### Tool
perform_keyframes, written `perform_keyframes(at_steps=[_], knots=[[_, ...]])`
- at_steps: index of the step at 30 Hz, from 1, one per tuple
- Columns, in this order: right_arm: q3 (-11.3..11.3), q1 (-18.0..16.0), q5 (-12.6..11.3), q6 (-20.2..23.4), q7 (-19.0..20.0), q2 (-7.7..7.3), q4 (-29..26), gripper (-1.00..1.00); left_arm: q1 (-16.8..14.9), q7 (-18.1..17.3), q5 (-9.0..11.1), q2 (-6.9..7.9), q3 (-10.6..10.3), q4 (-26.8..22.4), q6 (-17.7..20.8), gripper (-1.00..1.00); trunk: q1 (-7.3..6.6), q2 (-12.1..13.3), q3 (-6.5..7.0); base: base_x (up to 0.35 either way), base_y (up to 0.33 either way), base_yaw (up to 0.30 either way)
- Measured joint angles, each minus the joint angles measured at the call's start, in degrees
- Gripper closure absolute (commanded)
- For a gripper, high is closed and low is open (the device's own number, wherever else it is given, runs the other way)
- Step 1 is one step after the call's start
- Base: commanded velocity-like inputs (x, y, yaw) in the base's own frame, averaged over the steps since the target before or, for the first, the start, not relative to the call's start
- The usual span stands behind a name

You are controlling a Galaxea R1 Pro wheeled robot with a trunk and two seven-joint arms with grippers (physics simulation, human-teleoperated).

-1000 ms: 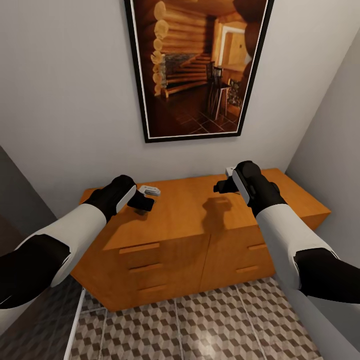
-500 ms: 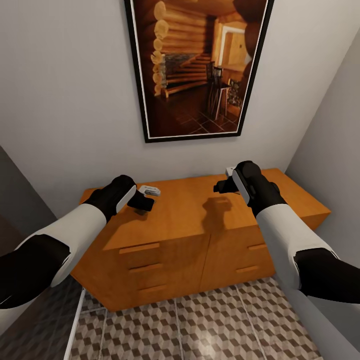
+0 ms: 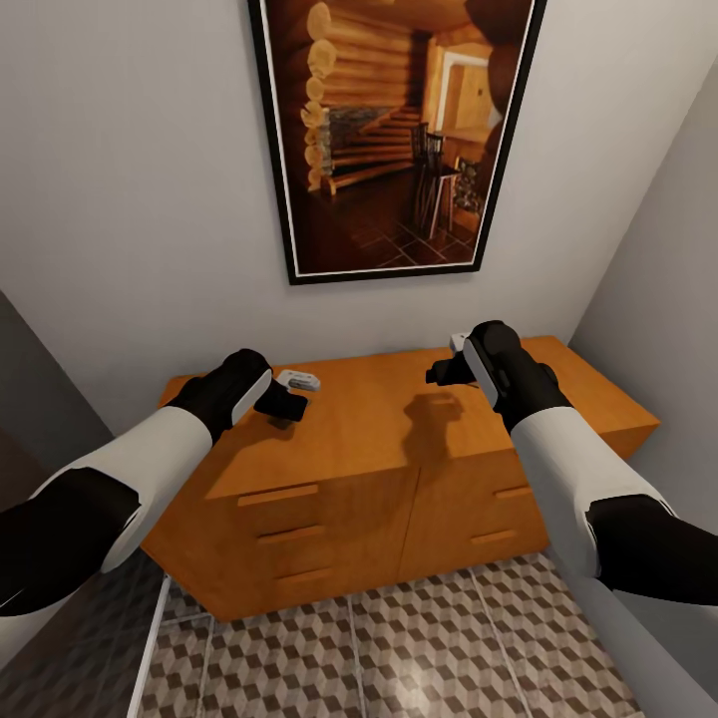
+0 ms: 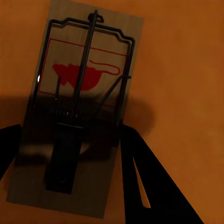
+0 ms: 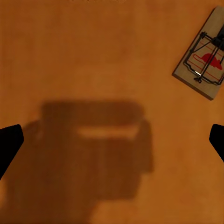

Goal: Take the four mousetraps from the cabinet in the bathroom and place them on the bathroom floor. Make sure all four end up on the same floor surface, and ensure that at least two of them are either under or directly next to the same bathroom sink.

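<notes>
Nothing is shifting across the last second: both arms are holding station over the cabinet point(image 3: 399, 439) top. The left gripper point(image 4: 70, 149) is hovering just above a mousetrap point(image 4: 77, 112) lying flat on the orange surface, jaws closed in against either side of it. The right gripper point(image 3: 446, 372) is hanging open, a second mousetrap point(image 5: 203, 63) lying off to one side. No trap is reaching the bathroom floor point(image 3: 399, 648) yet.

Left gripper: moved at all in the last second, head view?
No. The left gripper sits at the same spot over the cabinet top, beside the same mousetrap; the picture frame hasn't shifted either.
</notes>
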Motion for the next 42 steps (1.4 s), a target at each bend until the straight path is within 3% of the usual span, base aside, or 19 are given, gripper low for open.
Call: perform_keyframes(at_steps=[4, 8, 12, 23, 38, 42], knots=[[0.0, 0.0, 0.0, 0.0, 0.0, 0.00, 0.0, -1.00, 0.0, -0.1, 0.0, 0.04, 0.0, -0.1, 0.0, 1.00, 0.00, 0.0, 0.00, 0.000, 0.000, 0.000], [0.0, 0.0, 0.0, 0.0, 0.0, 0.00, 0.0, -1.00, 1.1, 0.0, 0.4, 0.06, 0.0, -1.3, 0.0, 1.00, -0.87, 1.6, 0.71, 0.000, 0.000, 0.000], [0.0, 0.0, 0.0, 0.0, 0.0, 0.00, 0.0, -1.00, 1.1, 0.0, 1.4, 0.06, 0.1, -0.5, 0.1, 1.00, -1.75, 3.2, 1.43, 0.000, 0.000, 0.000], [-0.1, 0.0, 0.0, 0.0, 0.0, 0.06, 0.4, -1.00, 1.1, -0.2, 2.1, 0.06, 0.3, 1.9, 0.2, 1.00, -4.16, 7.6, 3.41, 0.000, 0.000, 0.000], [-0.1, 0.0, 0.0, 0.0, -0.3, 0.07, 0.4, -1.00, 1.1, -0.6, 1.8, 0.39, 0.3, 1.8, 0.1, 1.00, -7.46, 13.6, 6.10, 0.000, 0.000, 0.000], [-0.1, 0.0, 0.0, 0.0, -0.4, 0.03, 0.4, -1.00, 1.1, -0.7, 1.7, 0.78, 0.7, 1.7, 0.0, 1.00, -7.46, 13.7, 6.10, 0.000, 0.000, 0.000]])
